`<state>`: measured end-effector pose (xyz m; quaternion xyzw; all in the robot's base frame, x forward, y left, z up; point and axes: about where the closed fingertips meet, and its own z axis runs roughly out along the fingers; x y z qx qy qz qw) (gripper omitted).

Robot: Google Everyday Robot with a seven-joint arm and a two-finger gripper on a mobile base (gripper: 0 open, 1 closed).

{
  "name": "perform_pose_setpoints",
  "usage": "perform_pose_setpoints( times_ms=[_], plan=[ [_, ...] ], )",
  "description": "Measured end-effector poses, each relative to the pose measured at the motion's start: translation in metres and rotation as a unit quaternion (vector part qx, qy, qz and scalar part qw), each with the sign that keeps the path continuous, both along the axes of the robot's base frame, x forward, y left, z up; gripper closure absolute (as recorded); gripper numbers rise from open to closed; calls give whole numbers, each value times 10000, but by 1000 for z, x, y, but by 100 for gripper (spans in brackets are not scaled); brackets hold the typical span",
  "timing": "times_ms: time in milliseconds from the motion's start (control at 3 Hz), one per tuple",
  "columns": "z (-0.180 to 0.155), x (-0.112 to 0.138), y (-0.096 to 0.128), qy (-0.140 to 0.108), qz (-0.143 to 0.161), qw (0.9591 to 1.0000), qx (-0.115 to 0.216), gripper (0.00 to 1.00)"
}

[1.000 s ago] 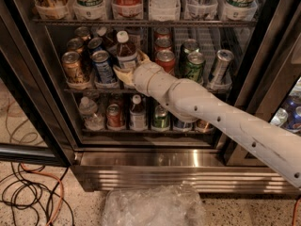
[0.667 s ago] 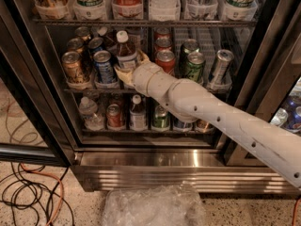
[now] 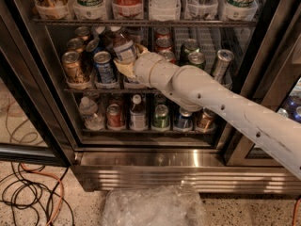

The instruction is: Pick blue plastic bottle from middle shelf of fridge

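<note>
Leaning further left, blue plastic bottle [image 3: 123, 44] in gripper [image 3: 130, 59].

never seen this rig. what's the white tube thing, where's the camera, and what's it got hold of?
There is one picture from one camera. Where the camera is mounted is not on record, but it looks down at a drinks fridge. The white tube is the robot's single arm, reaching in from the right. At its tip is the hand, a two-finger clamp, which is at the middle shelf. The hand appears to be closed on the bottle, which is clear plastic with a blue-and-white label and leans left among the cans. The racks above and below hold more drinks. On the floor in front lie cables and a crumpled plastic sheet.
</note>
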<state>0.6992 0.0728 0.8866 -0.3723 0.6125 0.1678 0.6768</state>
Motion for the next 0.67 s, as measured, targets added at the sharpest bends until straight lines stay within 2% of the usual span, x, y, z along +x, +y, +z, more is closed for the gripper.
perform_pose_setpoints(
  times_ms=[333, 667],
  plan=[
    [0, 0, 0, 0, 0, 10000, 0, 100],
    [0, -3, 6, -442, -40, 9986, -272, 100]
  ],
)
